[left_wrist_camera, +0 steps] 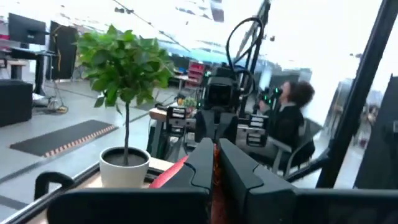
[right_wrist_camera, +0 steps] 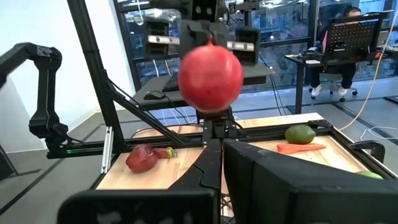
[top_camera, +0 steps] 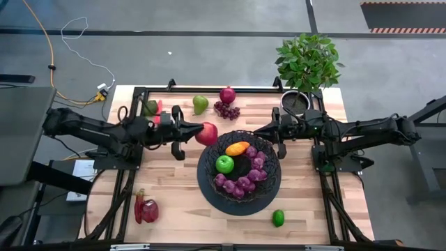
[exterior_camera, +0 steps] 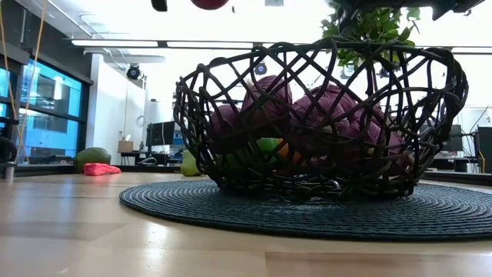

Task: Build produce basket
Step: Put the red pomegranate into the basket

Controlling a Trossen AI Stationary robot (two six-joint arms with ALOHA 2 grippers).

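The basket point(top_camera: 239, 202), a wide black wire bowl on a round dark mat, holds an orange-yellow fruit point(top_camera: 237, 148), a green apple point(top_camera: 224, 164) and purple onions point(top_camera: 244, 180). My left gripper point(top_camera: 198, 131) is shut on a round red fruit point(top_camera: 207, 133) just over the basket's left rim. The right wrist view shows this fruit point(right_wrist_camera: 211, 76) in mid-air. My right gripper point(top_camera: 259, 130) is shut and empty above the basket's far right rim. A green pear point(top_camera: 201, 104), pomegranate point(top_camera: 227, 95), grapes point(top_camera: 226, 110), avocado point(top_camera: 150, 107), red pepper point(top_camera: 146, 209) and lime point(top_camera: 278, 217) lie on the table. My left gripper holds the round red fruit by its left side point(top_camera: 201, 132), pinched between the two fingers. The fingers come level from the table's left. The fruit is lifted clear, high above the table, as its lower edge point(exterior_camera: 210, 3) shows in the low view.
A small tree point(top_camera: 306, 61) in a grey pot point(top_camera: 295, 102) stands at the far right, close behind my right arm. A black frame point(top_camera: 139, 90) runs around the table. A small red piece point(top_camera: 159, 111) lies beside the avocado. Bare wood point(top_camera: 174, 188) lies left of the basket. A person sits in the room beyond.
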